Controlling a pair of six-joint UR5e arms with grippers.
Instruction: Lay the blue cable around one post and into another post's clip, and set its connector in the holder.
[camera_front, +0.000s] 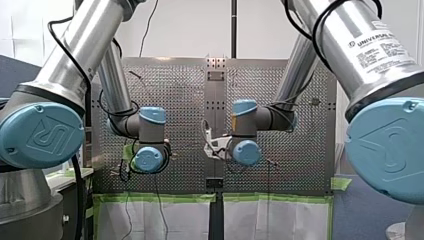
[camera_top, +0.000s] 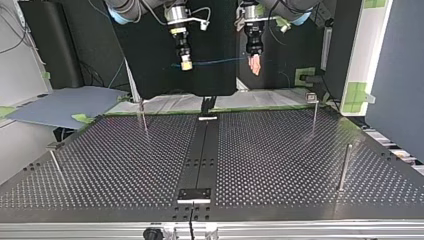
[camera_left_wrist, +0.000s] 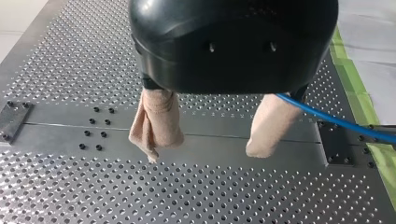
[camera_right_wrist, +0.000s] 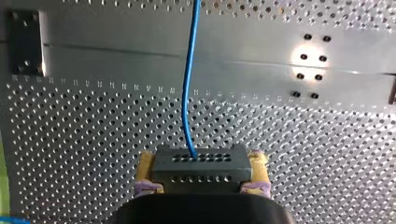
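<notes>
Aloft, connector (camera_right_wrist: 200, 163) between right fingers (camera_right_wrist: 145, 164), blue cable (camera_right_wrist: 189, 84) beside left fingers (camera_left_wrist: 268, 126).

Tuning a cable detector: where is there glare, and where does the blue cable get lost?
Right wrist view: a bright glare patch on the bare metal centre strip around screw holes; the thin blue cable from the dark grey connector stands out. Top view: the cable is faint against the black backdrop. Left wrist view: even light, no hot spot.
</notes>
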